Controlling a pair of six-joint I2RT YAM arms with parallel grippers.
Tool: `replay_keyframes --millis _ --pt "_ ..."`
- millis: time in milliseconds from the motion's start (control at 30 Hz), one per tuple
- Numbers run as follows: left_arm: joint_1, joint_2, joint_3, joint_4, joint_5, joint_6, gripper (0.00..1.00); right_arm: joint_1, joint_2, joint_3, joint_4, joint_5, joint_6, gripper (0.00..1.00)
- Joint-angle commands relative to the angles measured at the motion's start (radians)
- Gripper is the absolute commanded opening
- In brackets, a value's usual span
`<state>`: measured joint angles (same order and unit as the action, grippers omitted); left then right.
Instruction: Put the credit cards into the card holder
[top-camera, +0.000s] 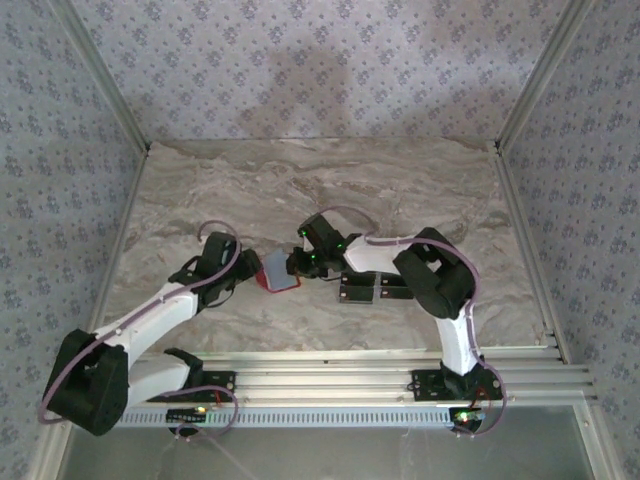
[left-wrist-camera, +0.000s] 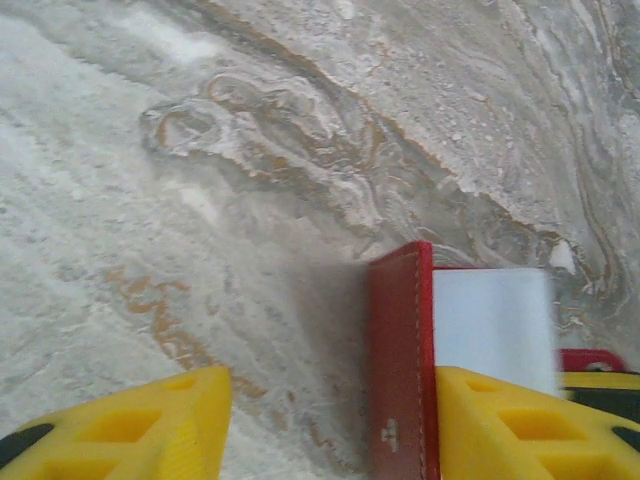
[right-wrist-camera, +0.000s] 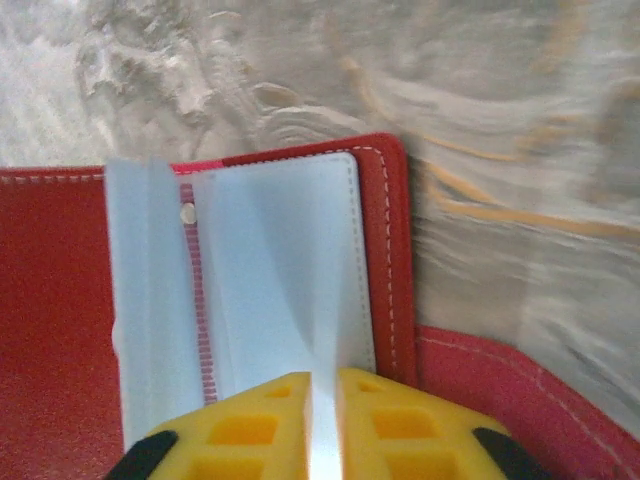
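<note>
My right gripper (right-wrist-camera: 322, 382) has its yellow fingers (right-wrist-camera: 250, 430) drawn almost together, but opening, with a pale sleeve (right-wrist-camera: 270, 270) of the holder (right-wrist-camera: 60, 300) lying beyond the narrow slit between them. The holder lies open on the marbled table (top-camera: 400, 190), red cover spread to both sides, the pale sleeves in the middle with a small stud and a line of stitching along the fold. From above, my right gripper (top-camera: 298, 265) sits at the holder's (top-camera: 278, 272) right edge and my left gripper (top-camera: 250, 272) at its left edge, the two facing each other across it. My left gripper (left-wrist-camera: 330, 400) has its fingers (left-wrist-camera: 150, 430) well apart; one red flap of the holder (left-wrist-camera: 400, 350) stands on edge between them, right against the right-hand finger, with a pale sleeve behind it. The dark cards (top-camera: 358, 289) lie flat on the table just right of the holder, under my right arm, apart from both grippers.
</note>
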<state>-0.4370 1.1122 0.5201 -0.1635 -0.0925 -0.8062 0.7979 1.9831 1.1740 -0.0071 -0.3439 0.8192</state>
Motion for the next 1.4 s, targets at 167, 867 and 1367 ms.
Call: replay_keyframes --millis 167,867,1367 --pt "0.034 -0.051 -0.066 -0.037 -0.029 -0.021 0.46 -0.010 -0.133 0.068 -0.238 0.159 -0.111 0.30" --pt "0.106 0.133 -0.021 -0.013 -0.049 0.044 0.33 0.058 0.061 0.256 -0.322 0.112 -0.236 0.38" --pt "0.190 0.277 0.071 0.063 0.055 0.168 0.42 0.061 0.137 0.281 -0.297 0.041 -0.202 0.47"
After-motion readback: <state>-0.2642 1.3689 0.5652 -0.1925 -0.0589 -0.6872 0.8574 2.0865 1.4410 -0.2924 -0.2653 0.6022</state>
